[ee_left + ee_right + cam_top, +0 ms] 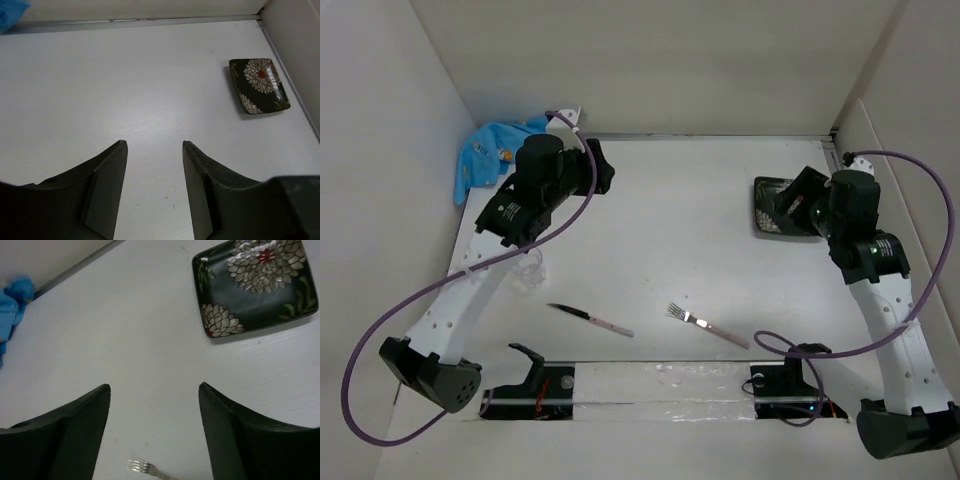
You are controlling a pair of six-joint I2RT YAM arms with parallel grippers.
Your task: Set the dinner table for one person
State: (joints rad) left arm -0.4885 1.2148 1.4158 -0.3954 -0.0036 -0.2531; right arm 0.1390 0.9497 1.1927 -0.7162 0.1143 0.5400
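Progress is close to nil by my reading: nothing on the dinner table (680,230) is arranged as a place setting yet. You have the dark flowered plate (259,85) lying far over at the right side of the white surface, near the wall, with no cutlery beside it. The knife (590,319) and the fork (705,325) lie near the front edge, apart from each other and each at its own slant, well away from the plate. The blue cloth (488,158) sits bunched in the far left corner. What looks like a clear glass (530,270) stands beside the left arm, though it is too faint for you to be sure of it.

Your left gripper (154,145) hangs above bare table with its jaws partly apart and nothing between them. Your right gripper (154,387) has its jaws spread wider, also empty, just short of the plate, with the fork's tines showing at the bottom of its wrist view.

So all of it looks left to do: the cloth spread flat if it is to serve as a mat, the plate brought to the seat, knife and fork laid either side, and the glass set above them.
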